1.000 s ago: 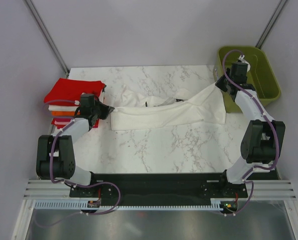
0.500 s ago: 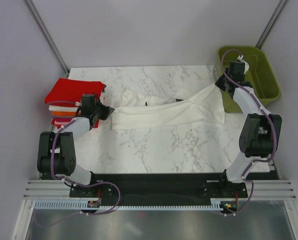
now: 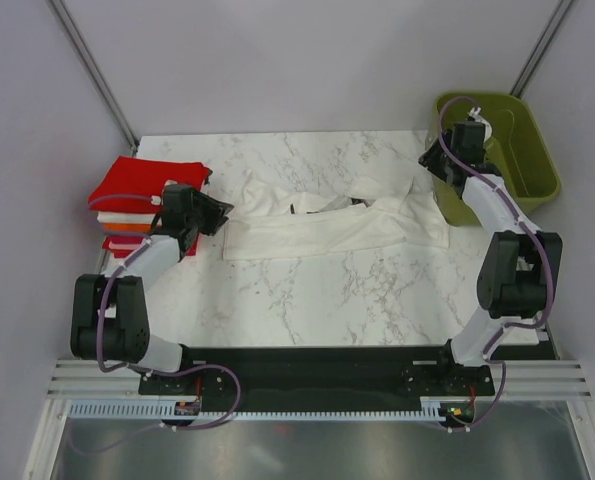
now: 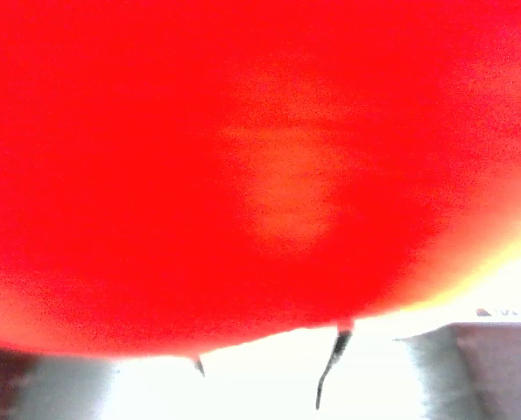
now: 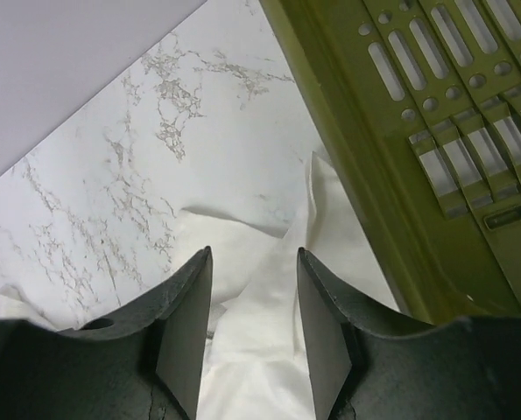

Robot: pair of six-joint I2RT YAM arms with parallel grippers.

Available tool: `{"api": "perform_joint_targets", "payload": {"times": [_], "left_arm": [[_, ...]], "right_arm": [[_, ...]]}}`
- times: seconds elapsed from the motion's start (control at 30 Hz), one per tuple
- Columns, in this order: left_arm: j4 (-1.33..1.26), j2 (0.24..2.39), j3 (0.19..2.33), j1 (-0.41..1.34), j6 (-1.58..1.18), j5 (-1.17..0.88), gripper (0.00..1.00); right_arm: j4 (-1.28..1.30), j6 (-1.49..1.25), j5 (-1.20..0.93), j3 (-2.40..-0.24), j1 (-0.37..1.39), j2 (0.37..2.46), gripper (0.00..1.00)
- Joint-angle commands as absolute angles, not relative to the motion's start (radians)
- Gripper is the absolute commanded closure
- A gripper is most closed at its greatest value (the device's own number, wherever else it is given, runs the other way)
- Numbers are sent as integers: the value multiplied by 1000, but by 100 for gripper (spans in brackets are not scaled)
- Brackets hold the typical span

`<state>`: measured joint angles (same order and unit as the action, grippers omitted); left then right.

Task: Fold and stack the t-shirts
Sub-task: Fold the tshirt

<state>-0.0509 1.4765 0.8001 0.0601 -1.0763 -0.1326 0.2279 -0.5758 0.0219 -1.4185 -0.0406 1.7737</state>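
Observation:
A large white t-shirt (image 3: 327, 228) lies crumpled and stretched across the middle of the marble table. My left gripper (image 3: 220, 210) hovers just off the shirt's left end, its jaws apart and nothing in them. In the left wrist view, blurred red cloth (image 4: 242, 175) fills nearly everything and hides the fingers. My right gripper (image 3: 432, 163) is at the shirt's right end beside the basket. In the right wrist view that gripper (image 5: 254, 254) stands open, with slack white cloth (image 5: 269, 350) lying below the gap.
A stack of folded t-shirts (image 3: 137, 190), red on top with white and orange layers below, sits at the table's left edge behind my left arm. An olive-green basket (image 3: 532, 165) stands at the back right, its wall (image 5: 400, 157) close to my right fingers.
Both grippers have opened and let go of the white shirt's ends. The shirt, pulled taut before, has slackened onto the table and its right end has dropped.

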Motion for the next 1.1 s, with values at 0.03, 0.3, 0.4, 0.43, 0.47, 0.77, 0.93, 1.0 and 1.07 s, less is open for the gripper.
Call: {"api": "perform_joint_targets", "payload": {"times": [0.03, 0.3, 0.4, 0.43, 0.47, 0.77, 0.93, 1.0, 1.07], "left_arm": [[-40, 1320, 759, 94, -1037, -100, 50], [-54, 1028, 484, 170, -1147, 4, 47], [-67, 950, 418, 241, -1181, 102, 47], [-71, 933, 405, 262, -1195, 132, 47], [-72, 930, 393, 306, -1206, 162, 46], [-274, 1142, 259, 380, -1361, 321, 38], [-351, 1271, 273, 380, -1400, 347, 38], [-389, 1305, 276, 380, -1417, 368, 38], [-422, 1356, 284, 380, -1434, 370, 40]], "right_arm": [[143, -587, 37, -1289, -34, 1539, 49], [-75, -759, 87, -755, -32, 1149, 49], [-175, -818, 77, -596, -31, 1043, 46], [-195, -837, 83, -563, -32, 1011, 45], [-207, -842, 89, -507, -32, 999, 45], [-354, -925, 176, -316, -32, 1011, 39], [-388, -939, 166, -318, -32, 1081, 39], [-403, -940, 163, -304, -32, 1081, 39], [-408, -939, 172, -296, -32, 1068, 39]]}}
